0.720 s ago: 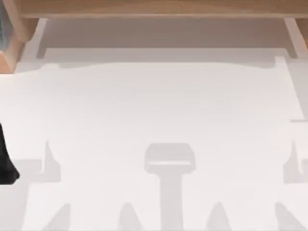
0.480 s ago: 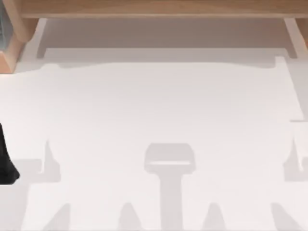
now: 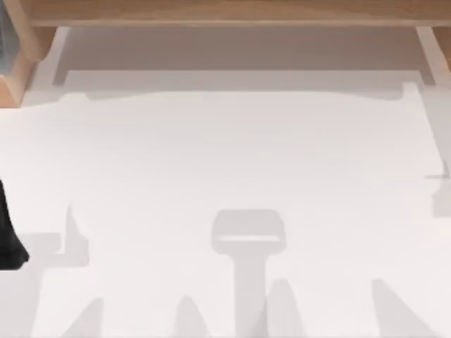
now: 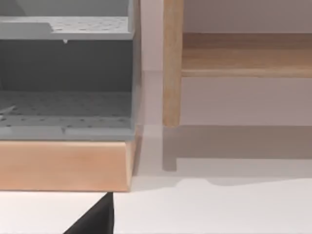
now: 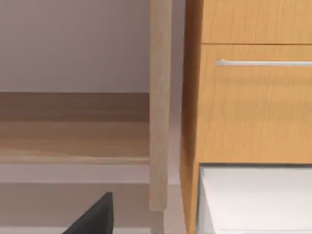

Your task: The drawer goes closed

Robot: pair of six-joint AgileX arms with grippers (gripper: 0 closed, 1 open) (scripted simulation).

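Observation:
In the right wrist view a wooden cabinet has a drawer front with a thin silver bar handle. Below that front a white box-like surface juts out; I cannot tell whether it is a pulled-out drawer. One black fingertip of my right gripper shows some way short of the cabinet. The left wrist view catches one black fingertip of my left gripper. A dark part of my left arm sits at the table's left edge.
A long wooden shelf runs along the back of the white table. At the back left a grey perforated rack stands on a wooden base. A wooden post stands left of the cabinet.
The arm shadows at the table's lower right have slid leftward, and the shadow at the right edge has shrunk. The left arm has stayed put.

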